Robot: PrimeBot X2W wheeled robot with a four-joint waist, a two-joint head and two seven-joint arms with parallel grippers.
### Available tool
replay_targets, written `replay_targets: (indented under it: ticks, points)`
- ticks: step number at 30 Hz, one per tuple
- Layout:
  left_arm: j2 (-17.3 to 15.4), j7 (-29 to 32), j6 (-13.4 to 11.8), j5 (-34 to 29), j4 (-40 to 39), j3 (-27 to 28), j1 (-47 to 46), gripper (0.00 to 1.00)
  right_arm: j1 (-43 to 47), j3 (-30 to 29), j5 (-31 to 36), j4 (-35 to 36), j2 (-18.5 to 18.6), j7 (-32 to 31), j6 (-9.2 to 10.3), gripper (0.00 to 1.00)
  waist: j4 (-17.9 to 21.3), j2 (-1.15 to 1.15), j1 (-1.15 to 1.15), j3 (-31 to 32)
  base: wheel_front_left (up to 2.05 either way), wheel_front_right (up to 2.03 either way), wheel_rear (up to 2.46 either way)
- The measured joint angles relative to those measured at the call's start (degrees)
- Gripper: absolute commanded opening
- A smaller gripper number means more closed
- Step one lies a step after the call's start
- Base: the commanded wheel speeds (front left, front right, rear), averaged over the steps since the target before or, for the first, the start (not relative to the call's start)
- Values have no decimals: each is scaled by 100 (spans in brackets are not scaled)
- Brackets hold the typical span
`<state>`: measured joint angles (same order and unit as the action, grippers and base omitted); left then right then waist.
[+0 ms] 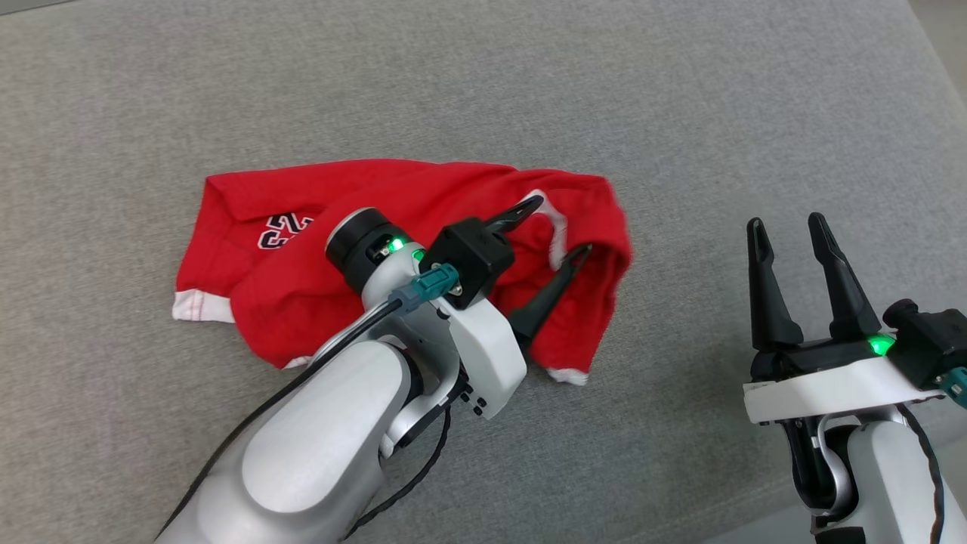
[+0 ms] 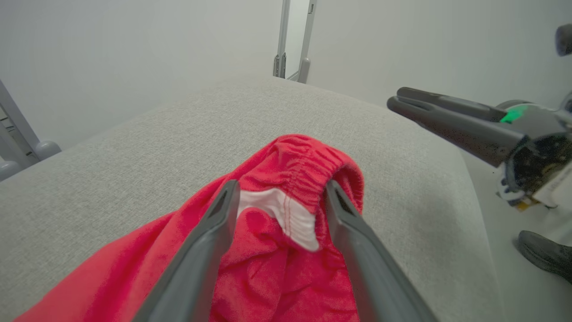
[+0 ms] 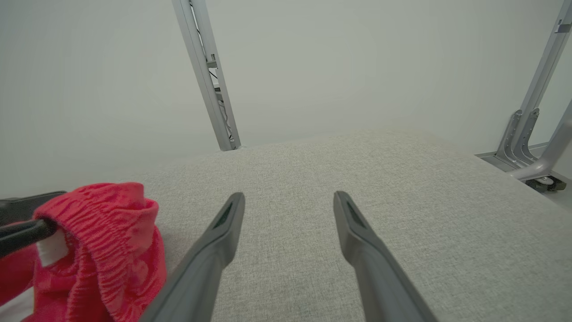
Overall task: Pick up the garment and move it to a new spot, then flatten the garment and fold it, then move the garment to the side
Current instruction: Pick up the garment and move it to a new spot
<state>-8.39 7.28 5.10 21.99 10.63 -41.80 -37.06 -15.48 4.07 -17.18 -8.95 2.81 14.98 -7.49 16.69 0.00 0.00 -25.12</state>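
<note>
Head view, nearest first: the left hand (image 1: 561, 225) sits low over the right end of the red garment (image 1: 378, 185). Its fingers are apart and flank a fold of white trim (image 2: 277, 203) and the gathered waistband (image 2: 313, 161). Just right of the cloth, the right hand (image 1: 786, 221) has its fingers spread over the bare grey desk (image 1: 483, 75). The garment lies crumpled near the desk's middle, with white hems showing at its near corners. Beyond the far edge, metal frame posts (image 3: 205, 76) rise against a pale wall.

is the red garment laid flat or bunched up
Bunched up: the red garment lies crumpled and doubled over on the grey surface, not spread.
</note>
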Motion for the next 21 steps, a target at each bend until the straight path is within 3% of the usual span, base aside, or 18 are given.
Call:
replay_targets:
  ticks: [8,21]
  points:
    - [-92,-399,79,252,-104,-21,295,100,-27,-45,183,-108,-1,0,0,100,-353,0,0,259,0,0,0]
    - [-512,-1639,-865,787,3,1330,1252,100,104,-214,577,-292,-3,0,0,100,-1146,0,0,882,0,0,0]
